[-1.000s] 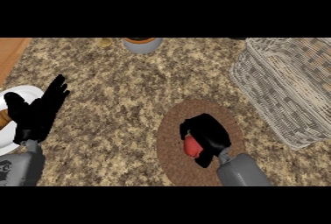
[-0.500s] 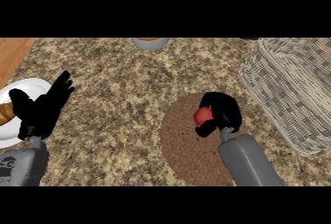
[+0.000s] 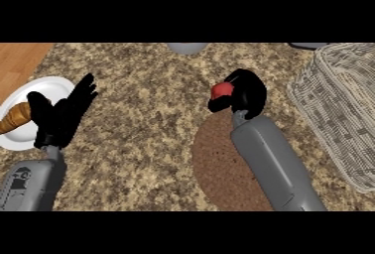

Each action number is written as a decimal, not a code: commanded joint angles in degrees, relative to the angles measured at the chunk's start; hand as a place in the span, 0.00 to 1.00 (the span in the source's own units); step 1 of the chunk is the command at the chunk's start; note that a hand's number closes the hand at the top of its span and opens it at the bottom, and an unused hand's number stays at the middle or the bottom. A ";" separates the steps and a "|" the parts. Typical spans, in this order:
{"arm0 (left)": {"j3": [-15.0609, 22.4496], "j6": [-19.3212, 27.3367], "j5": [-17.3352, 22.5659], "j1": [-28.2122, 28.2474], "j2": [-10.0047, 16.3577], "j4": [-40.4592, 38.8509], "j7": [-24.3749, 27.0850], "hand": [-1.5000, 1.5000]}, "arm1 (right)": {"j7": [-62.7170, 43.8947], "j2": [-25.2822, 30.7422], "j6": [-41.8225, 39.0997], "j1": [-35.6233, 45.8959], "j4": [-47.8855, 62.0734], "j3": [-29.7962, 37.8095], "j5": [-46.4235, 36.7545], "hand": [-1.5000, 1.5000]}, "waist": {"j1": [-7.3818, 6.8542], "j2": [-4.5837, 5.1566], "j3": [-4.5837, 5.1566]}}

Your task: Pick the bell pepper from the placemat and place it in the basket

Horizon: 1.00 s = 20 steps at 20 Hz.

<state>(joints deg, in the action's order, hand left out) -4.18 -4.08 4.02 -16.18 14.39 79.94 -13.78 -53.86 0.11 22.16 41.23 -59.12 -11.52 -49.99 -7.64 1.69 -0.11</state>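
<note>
Grasping the red bell pepper with the right hand, fingers curled round it, only the pepper's left side showing. Holding the bell pepper at the far edge of the round brown placemat, left of the woven basket and apart from it. Resting the left hand at the left, fingers straight and released, grasping nothing, partly overlapping a white plate carrying a brown pastry on the speckled worktop.
</note>
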 commanded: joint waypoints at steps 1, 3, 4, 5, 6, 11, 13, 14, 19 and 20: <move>0.56 -0.69 -0.35 -1.87 0.33 -0.70 -0.24 0.50 | -3.73 -0.10 13.30 9.07 1.35 -0.33 0.28 1.00 | -0.81 0.12 0.02; 0.52 0.40 -0.87 -0.37 -0.62 -1.36 1.04 0.50 | -5.03 -0.10 18.95 11.30 3.23 -4.01 -4.04 1.00 | -0.43 -0.28 0.18; -0.04 -0.16 -0.65 -1.68 0.12 -2.76 0.98 0.50 | -7.58 -0.10 19.60 14.46 4.21 -4.77 -5.18 1.00 | -0.39 -0.16 0.27; 0.90 -0.39 -0.50 -1.46 -0.44 -1.02 -0.06 0.50 | -9.77 -0.10 20.75 16.19 6.79 -5.31 -7.38 1.00 | -0.39 -0.53 0.26; -0.26 0.29 -0.63 -1.15 0.18 -2.23 -0.04 0.50 | -11.10 -0.10 21.25 18.77 8.21 -5.09 -8.59 1.00 | 0.72 -0.61 0.27; -1.19 0.59 -0.67 -0.93 0.58 -3.35 0.60 0.50 | -20.85 -0.09 20.58 27.95 14.90 -4.46 -13.84 1.00 | 2.26 -1.13 0.32; -0.88 0.91 -0.98 0.09 -0.09 -3.24 1.76 0.50 | -23.77 -0.09 18.19 31.78 17.54 -2.36 -15.69 1.00 | 2.64 -1.26 0.36; -0.93 0.49 -0.33 -2.12 0.55 -2.15 -1.14 0.50 | -23.61 -0.09 19.73 32.53 19.49 -3.07 -16.14 1.00 | 2.26 -1.07 0.29; -1.70 1.95 -0.72 1.78 -0.05 -0.76 0.79 0.50 | -25.02 -0.09 16.57 39.40 26.40 2.74 -21.01 1.00 | 4.21 -1.34 0.24; -1.40 2.07 -1.11 -0.24 -0.17 -1.90 0.76 0.50 | -24.62 -0.09 18.20 40.99 27.88 4.36 -21.67 1.00 | 4.39 -0.93 0.26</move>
<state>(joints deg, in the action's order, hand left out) -5.70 -2.89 3.34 -16.01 14.75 77.82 -13.00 -66.61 0.43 37.44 76.80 -35.80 -10.10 -68.44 -4.20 0.61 0.18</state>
